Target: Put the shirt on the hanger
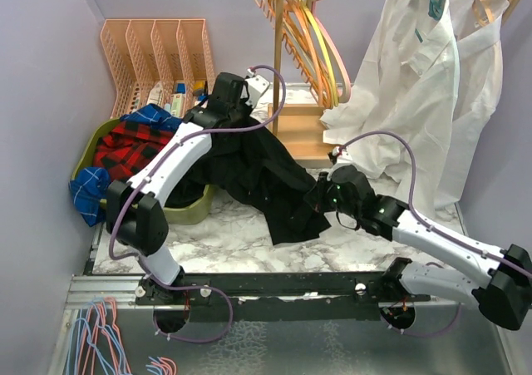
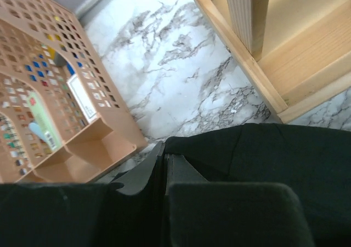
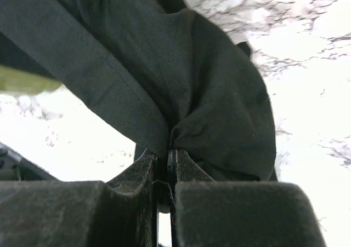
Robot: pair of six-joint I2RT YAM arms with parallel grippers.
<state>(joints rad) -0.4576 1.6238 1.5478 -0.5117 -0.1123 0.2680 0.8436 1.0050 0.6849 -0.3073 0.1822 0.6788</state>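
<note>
The black shirt [image 1: 266, 175] hangs bunched between my two grippers, its lower part lying on the marble table. My left gripper [image 1: 243, 113] is raised at the back and shut on the shirt's upper edge; in the left wrist view its jaws [image 2: 163, 160] are pressed together with black cloth [image 2: 263, 159] beside them. My right gripper [image 1: 316, 196] is low at the shirt's right edge, shut on a fold of the cloth [image 3: 219, 93], with its jaws [image 3: 167, 153] closed on it. A pale pink hanger [image 1: 341, 67] hangs on the wooden rack among orange and yellow ones.
A peach plastic organizer [image 1: 158, 51] stands at the back left. A green basket [image 1: 189, 210] holds a red plaid garment [image 1: 133, 146]; a blue cloth [image 1: 87, 192] hangs over its side. White shirts [image 1: 424, 76] hang at the right. The rack's wooden base [image 1: 299, 134] is behind the shirt. Several hangers [image 1: 100, 333] lie at the bottom left.
</note>
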